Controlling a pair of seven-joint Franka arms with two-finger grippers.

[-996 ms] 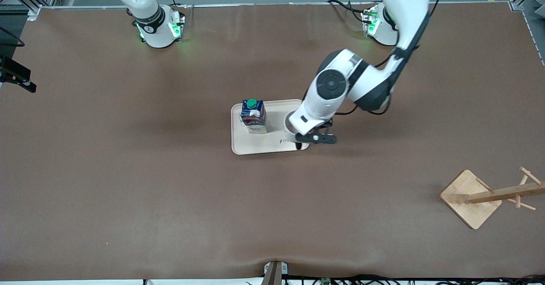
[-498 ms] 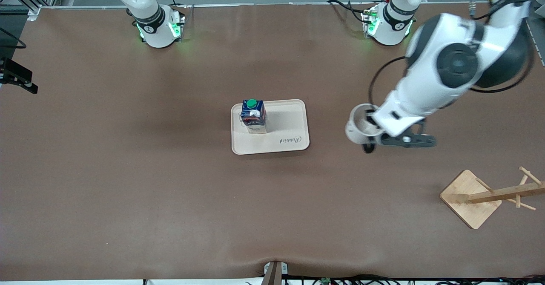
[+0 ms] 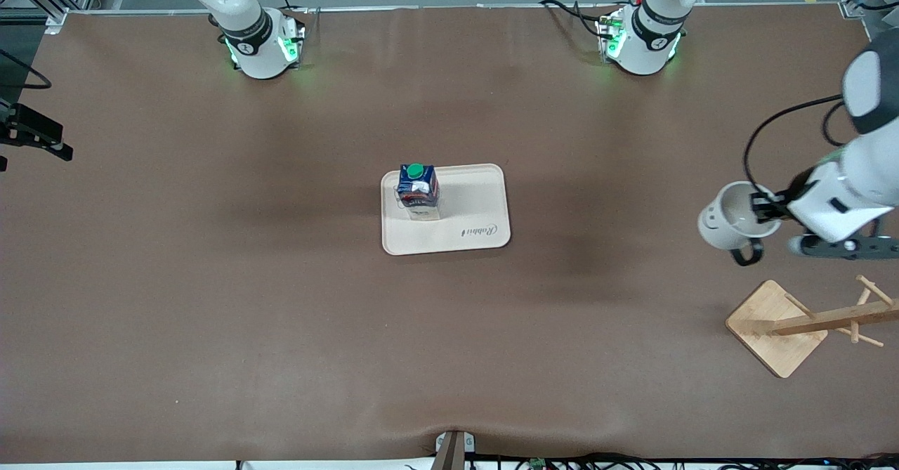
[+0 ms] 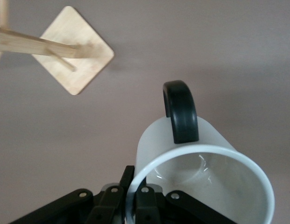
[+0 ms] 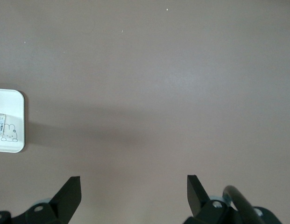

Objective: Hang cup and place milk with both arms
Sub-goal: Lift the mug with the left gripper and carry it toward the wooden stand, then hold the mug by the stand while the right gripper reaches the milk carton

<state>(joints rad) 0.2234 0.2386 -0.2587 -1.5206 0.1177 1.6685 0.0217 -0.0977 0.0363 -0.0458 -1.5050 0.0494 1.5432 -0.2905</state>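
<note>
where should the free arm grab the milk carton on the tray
Judging by its pose, grip the milk across its flat side walls, below the round green cap. It stands upright on the tray, so the open right hand could come down from above.

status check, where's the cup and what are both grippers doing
Left gripper shut on the cup, up over the table by the wooden rack. Right gripper open, waiting. Milk on the tray. Nothing in the way.

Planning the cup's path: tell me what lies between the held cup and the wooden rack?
Nothing: only bare brown table separates the cup from the rack, seen in the front and left wrist views.
</note>
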